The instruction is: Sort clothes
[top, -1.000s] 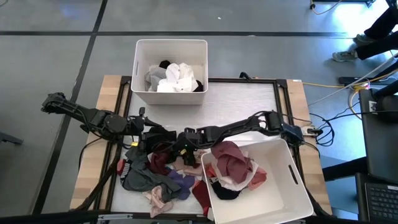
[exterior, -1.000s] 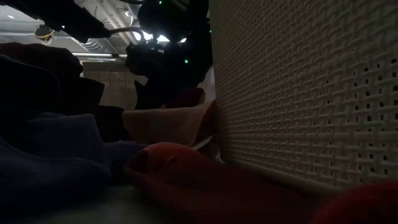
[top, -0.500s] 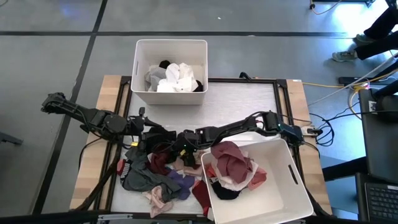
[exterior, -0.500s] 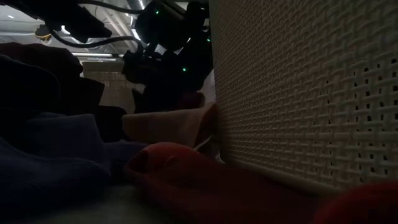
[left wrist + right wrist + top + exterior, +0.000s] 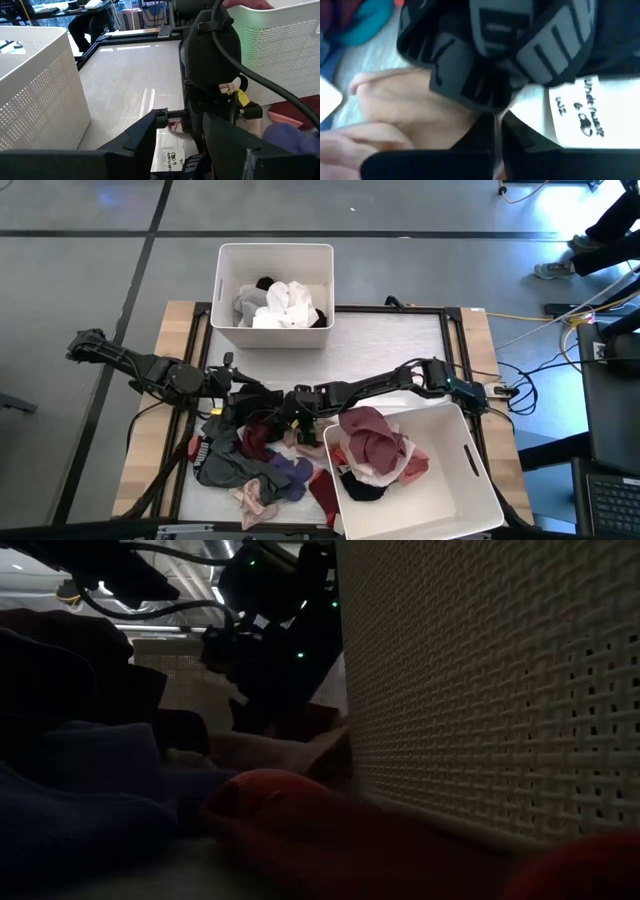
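Reaching into the clothes (image 5: pixel 262 455) heaped on the worktop (image 5: pixel 390 345) beside the near bin (image 5: pixel 480 480), the right gripper (image 5: pixel 296 420) has its jaws together on pale pink fabric (image 5: pixel 395 125). Beside it, the left gripper (image 5: pixel 248 402) holds its jaws apart.

a heap of clothes (image 5: pixel 255 460) lies on the table's (image 5: pixel 390 350) near left part, just left of the near bin (image 5: pixel 470 480), itself holding garments. the far bin (image 5: pixel 228 280), also filled, sits at the far edge. both grippers meet over the heap.
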Motion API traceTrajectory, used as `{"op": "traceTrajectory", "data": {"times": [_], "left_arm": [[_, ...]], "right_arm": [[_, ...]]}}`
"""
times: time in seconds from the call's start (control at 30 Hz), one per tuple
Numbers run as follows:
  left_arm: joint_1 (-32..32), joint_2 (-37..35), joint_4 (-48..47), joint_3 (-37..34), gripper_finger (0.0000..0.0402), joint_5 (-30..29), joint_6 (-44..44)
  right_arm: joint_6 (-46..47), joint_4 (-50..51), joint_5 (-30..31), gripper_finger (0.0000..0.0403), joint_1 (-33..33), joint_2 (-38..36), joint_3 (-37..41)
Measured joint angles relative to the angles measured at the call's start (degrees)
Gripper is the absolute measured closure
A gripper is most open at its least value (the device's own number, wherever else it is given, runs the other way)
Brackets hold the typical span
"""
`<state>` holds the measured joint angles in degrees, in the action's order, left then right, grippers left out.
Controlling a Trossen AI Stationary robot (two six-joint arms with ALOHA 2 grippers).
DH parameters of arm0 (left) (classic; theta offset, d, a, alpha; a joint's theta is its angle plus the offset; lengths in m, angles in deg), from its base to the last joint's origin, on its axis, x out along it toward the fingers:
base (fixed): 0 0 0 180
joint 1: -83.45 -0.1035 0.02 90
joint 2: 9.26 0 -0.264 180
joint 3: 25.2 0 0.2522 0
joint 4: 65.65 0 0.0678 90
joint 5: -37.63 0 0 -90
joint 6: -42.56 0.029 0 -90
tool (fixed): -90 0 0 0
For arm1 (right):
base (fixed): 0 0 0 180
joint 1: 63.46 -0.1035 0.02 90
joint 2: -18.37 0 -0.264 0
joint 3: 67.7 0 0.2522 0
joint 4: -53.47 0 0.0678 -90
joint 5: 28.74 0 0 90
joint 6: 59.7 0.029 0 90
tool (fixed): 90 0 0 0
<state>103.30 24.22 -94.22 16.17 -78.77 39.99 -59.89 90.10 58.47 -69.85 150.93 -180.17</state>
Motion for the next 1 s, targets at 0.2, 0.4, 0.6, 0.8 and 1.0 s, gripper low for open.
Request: {"op": "traceTrajectory", "data": {"times": [0.2,0.4,0.6,0.8,1.0], "left_arm": [[0.01,0.0,0.0,0.0,0.0249,0.0,0.0],[0.0,0.0,-0.04,0.0,0.0249,-0.01,0.0],[-0.01,0.0,-0.04,0.0,0.0249,0.0,0.0],[0.0,-0.01,-0.02,0.0,0.0249,-0.01,0.0],[0.01,0.0,-0.02,0.0,0.0249,0.0,0.0]], "right_arm": [[-0.16,3.6,5.05,0.0366,-0.04,-4.24,0.41],[-0.68,4.46,11.35,0.0385,-0.02,-10.5,0.27],[-1.67,4.25,15.06,0.038,-0.02,-17.39,0.14],[-1.69,4.39,16.17,0.0377,-0.02,-23.14,0.17],[-1.67,4.6,16.17,0.0376,-0.02,-27.24,0.17]]}}
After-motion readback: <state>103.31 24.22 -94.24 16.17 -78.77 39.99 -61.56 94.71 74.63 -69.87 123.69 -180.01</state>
